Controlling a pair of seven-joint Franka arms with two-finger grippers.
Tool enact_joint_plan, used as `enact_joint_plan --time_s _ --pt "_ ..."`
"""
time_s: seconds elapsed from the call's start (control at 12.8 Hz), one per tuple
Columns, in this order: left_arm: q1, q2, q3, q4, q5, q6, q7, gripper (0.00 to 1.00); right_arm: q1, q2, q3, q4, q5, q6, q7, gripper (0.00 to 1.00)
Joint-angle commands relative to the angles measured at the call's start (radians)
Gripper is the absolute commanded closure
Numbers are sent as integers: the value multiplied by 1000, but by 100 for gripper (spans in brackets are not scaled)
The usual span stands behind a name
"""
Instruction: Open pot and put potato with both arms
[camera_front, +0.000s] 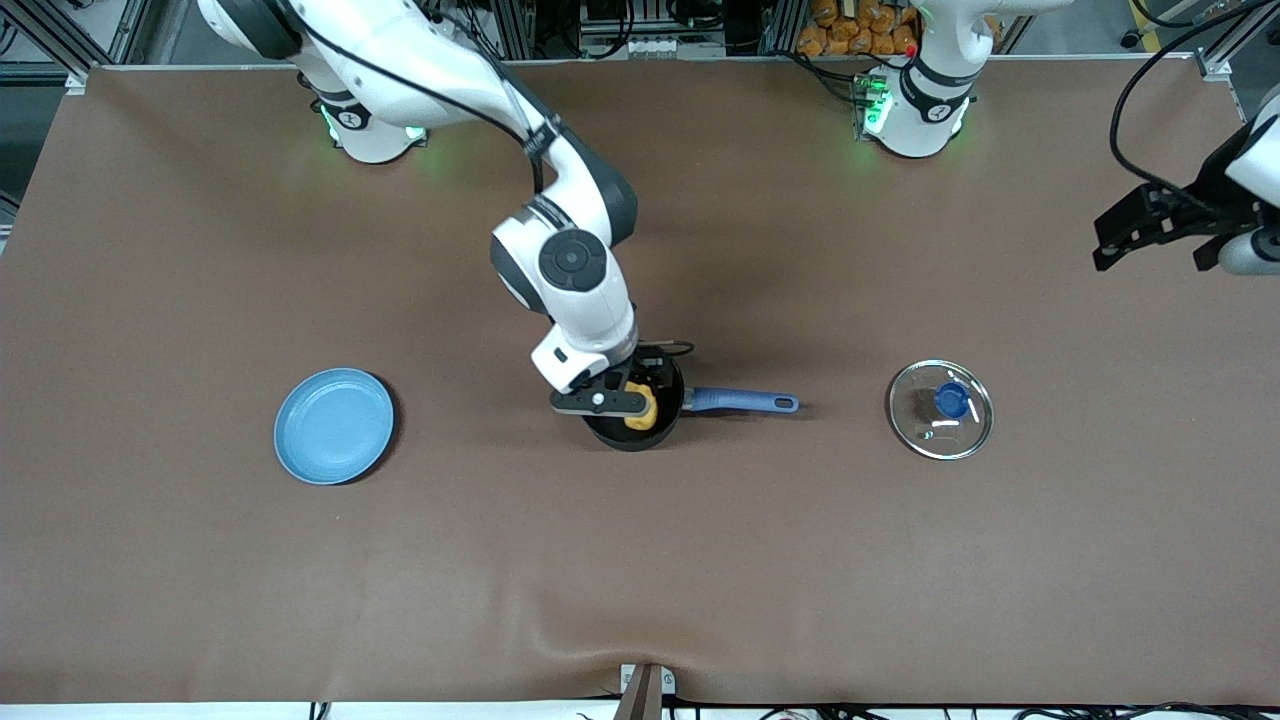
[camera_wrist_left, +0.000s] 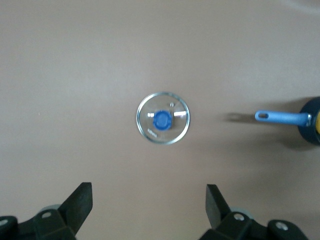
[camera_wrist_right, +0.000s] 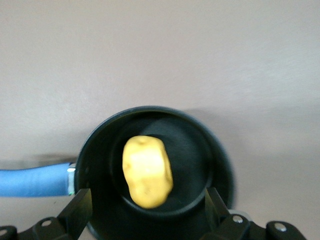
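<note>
The black pot (camera_front: 627, 438) stands mid-table with no lid on it, its blue handle (camera_front: 745, 402) pointing toward the left arm's end. The yellow potato (camera_front: 641, 412) lies inside it, seen clearly in the right wrist view (camera_wrist_right: 147, 171) on the floor of the pot (camera_wrist_right: 100, 145). My right gripper (camera_front: 622, 396) hovers just over the pot, open and empty (camera_wrist_right: 149, 210). The glass lid (camera_front: 940, 408) with its blue knob lies flat on the table beside the pot, toward the left arm's end. My left gripper (camera_front: 1105, 245) is open and empty, high over the lid (camera_wrist_left: 163, 118).
A flat light-blue plate (camera_front: 333, 425) lies on the table toward the right arm's end. The brown cloth covers the whole table. The pot's handle (camera_wrist_left: 282, 118) and a bit of the pot's rim show in the left wrist view.
</note>
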Motion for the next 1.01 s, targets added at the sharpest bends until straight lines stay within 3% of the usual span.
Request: enact_joint_plan --time_s 0.0,0.39,0.62,0.78,0.93 --pt "-12 -45 24 -45 -26 -26 3 0 -60 -135 9 -36 -21 -147 16 0" --pt "29 -114 -7 -122 -28 -26 2 0 -232 -325 12 -67 -62 -367 -201 0" --pt "42 -133 -45 -133 -23 -26 5 0 -373 -483 12 -203 -61 -389 -431 0" --pt "80 -145 -94 -142 -22 -26 5 0 -461 -566 14 -246 -56 -445 -568 0" --pt "79 -150 -96 -142 -20 -28 7 0 -528 -658 11 -293 -56 -493 -668 0"
